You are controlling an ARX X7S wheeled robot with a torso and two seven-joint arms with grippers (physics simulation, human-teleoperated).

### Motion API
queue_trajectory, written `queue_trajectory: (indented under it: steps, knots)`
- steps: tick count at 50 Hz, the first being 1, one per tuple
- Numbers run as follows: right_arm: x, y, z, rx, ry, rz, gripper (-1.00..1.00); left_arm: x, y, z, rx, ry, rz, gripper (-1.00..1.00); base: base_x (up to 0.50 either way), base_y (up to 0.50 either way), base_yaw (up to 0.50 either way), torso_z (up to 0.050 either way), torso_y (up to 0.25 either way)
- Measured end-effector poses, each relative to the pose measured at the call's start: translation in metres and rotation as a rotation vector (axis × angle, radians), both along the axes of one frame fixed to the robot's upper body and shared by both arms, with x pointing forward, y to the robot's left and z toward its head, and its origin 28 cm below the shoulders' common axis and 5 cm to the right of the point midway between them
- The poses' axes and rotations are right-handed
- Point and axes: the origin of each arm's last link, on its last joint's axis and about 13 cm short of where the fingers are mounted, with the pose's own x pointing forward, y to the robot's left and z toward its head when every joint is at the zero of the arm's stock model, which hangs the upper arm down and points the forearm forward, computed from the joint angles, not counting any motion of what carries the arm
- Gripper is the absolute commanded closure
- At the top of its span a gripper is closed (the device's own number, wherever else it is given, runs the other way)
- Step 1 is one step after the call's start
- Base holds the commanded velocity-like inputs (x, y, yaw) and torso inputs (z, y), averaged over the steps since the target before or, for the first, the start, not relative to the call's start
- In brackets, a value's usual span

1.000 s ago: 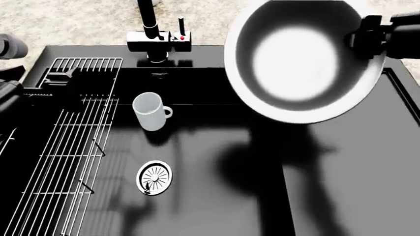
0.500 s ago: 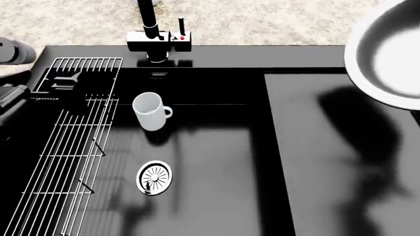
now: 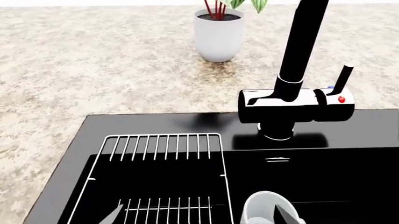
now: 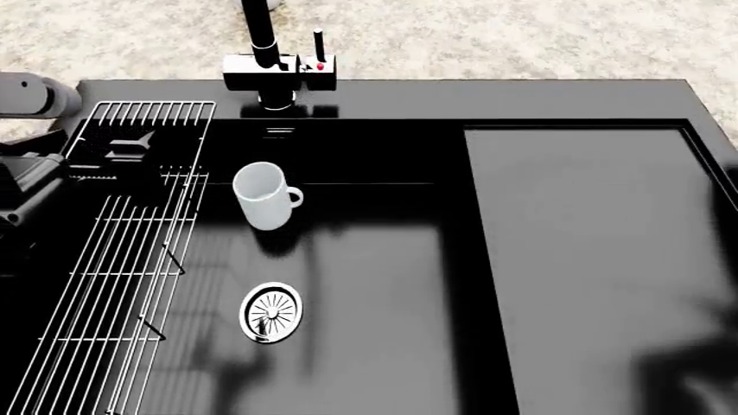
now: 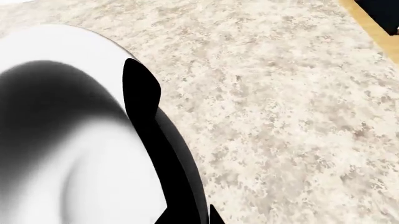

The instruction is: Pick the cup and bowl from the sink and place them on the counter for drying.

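Head view: cup upright at upper left of sink, untouched. Right wrist view: right gripper clamps bowl rim above counter, not set down. Left gripper spread open.

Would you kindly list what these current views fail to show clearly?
- Bowl: right wrist view only, cut by the frame; whether it touches the counter is unclear.
- Right tool: only a fingertip shows.
- Cup: cut by the left wrist view's edge.
- Left tool: dark, state unreadable.

White potted plant, tan wooden strip, even light
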Motion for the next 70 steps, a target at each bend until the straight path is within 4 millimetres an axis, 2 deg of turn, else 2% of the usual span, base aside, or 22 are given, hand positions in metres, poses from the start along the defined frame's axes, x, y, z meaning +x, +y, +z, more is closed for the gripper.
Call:
queue_trajectory:
  steps: [7,17,37,38,39,40,47,55,61,70]
  knots:
    - [0.009,-0.009,0.002,0.017,-0.014,-0.093,1.0,-0.001,0.001,-0.001,-0.004,0.004,-0.001,-1.0,0.0,0.0,0.0,0.0,0.0]
    - [0.013,-0.017,-0.007,0.05,-0.028,-0.143,1.0,-0.002,0.002,-0.002,-0.005,0.012,0.0,-1.0,0.0,0.0,0.0,0.0,0.0]
    - [0.005,-0.027,-0.029,0.09,-0.076,-0.161,1.0,-0.003,0.002,-0.006,-0.003,0.024,-0.001,-1.0,0.0,0.0,0.0,0.0,-0.001]
    - [0.004,-0.028,-0.03,0.09,-0.08,-0.161,-1.0,-0.003,0.002,-0.006,-0.003,0.025,-0.001,-1.0,0.0,0.0,0.0,0.0,0.0]
    - [0.004,-0.027,-0.033,0.098,-0.078,-0.155,1.0,-0.003,0.002,-0.007,-0.003,0.025,-0.001,-1.0,0.0,0.0,0.0,0.0,0.0]
    - [0.003,-0.028,-0.036,0.103,-0.076,-0.152,-1.0,-0.003,0.002,-0.007,-0.003,0.026,-0.001,-1.0,0.0,0.0,0.0,0.0,0.0]
    - [0.001,-0.027,-0.057,0.141,-0.051,-0.127,-1.0,-0.004,0.002,-0.009,-0.004,0.031,-0.002,-1.0,0.0,0.0,0.0,0.0,-0.001]
    - [-0.001,-0.028,-0.062,0.142,-0.038,-0.118,-1.0,-0.003,0.001,-0.009,-0.006,0.035,-0.004,-1.0,0.0,0.0,0.0,0.0,-0.001]
    - [0.0,-0.026,-0.053,0.093,-0.052,-0.109,-1.0,-0.001,0.0,-0.01,-0.009,0.036,-0.006,-1.0,0.0,0.0,0.0,0.0,0.0]
    - [0.001,-0.022,-0.024,-0.026,-0.096,-0.122,-1.0,-0.001,0.0,-0.011,-0.014,0.035,-0.011,-1.0,0.0,0.0,0.0,0.0,0.0]
